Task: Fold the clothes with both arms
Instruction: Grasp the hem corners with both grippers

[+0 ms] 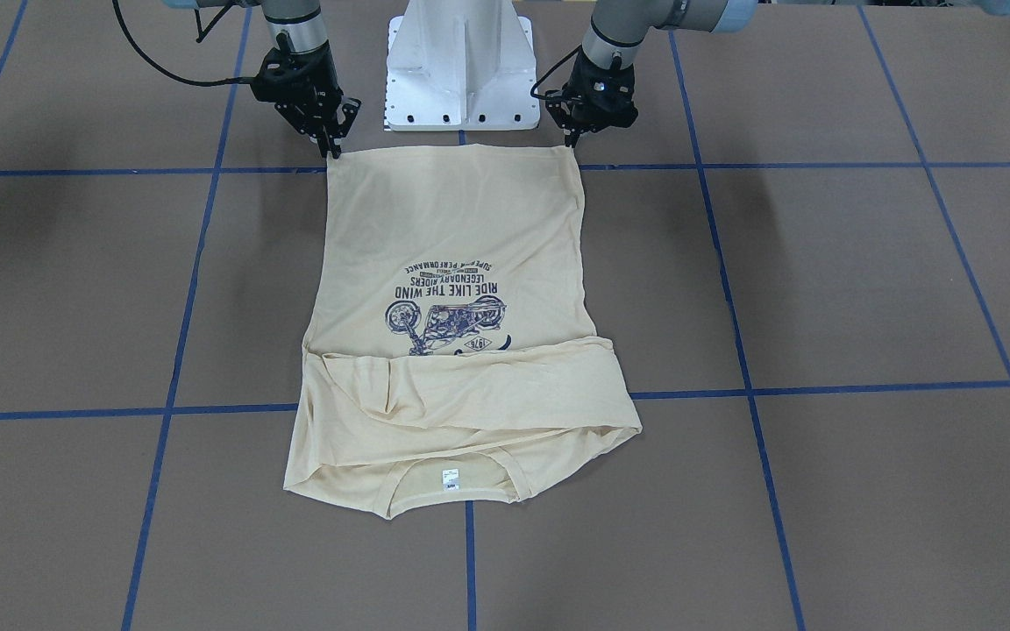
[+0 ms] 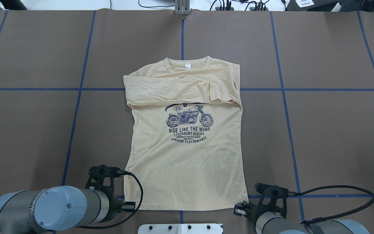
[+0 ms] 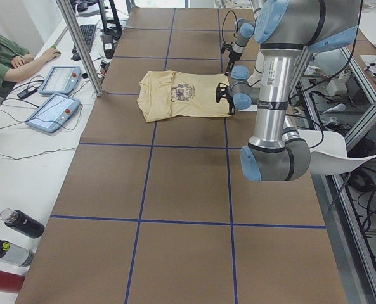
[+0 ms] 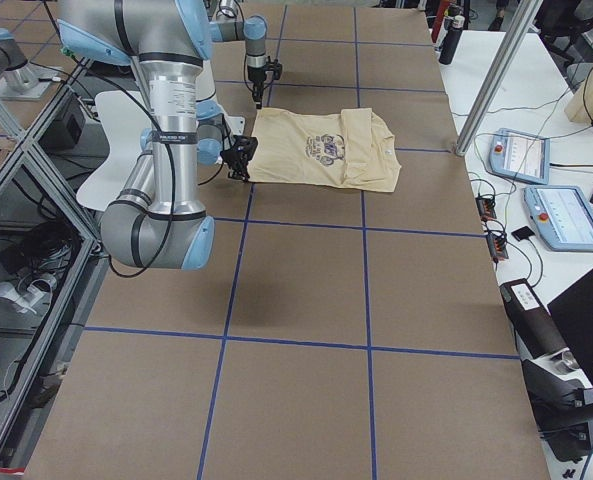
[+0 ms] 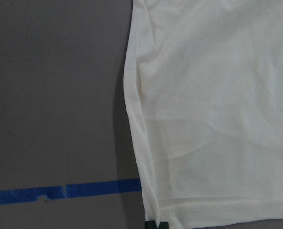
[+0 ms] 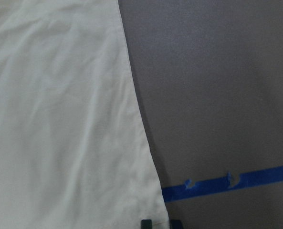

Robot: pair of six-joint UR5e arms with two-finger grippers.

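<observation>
The pale cream-yellow shirt [image 1: 452, 228] lies flat on the brown table, motorcycle print up, with its sleeves folded across the chest and the neck label at the end away from the robot. It fills part of both wrist views [image 5: 213, 119] [image 6: 60, 119]. My left gripper [image 1: 572, 140] [image 2: 126, 206] is shut on one hem corner. At the other hem corner my right gripper [image 1: 332, 151] [image 2: 241, 208] is still closing. The hem runs straight between them. Only the dark fingertips [image 5: 153, 224] [image 6: 146, 223] show in the wrist views.
The white pedestal base [image 1: 461, 70] stands just behind the hem. Blue tape lines [image 1: 821, 165] grid the table. A person [image 3: 4, 57] sits at a side bench holding tablets [image 3: 54, 111] and bottles [image 3: 19, 225]. A metal post [image 3: 80, 44] rises at that edge.
</observation>
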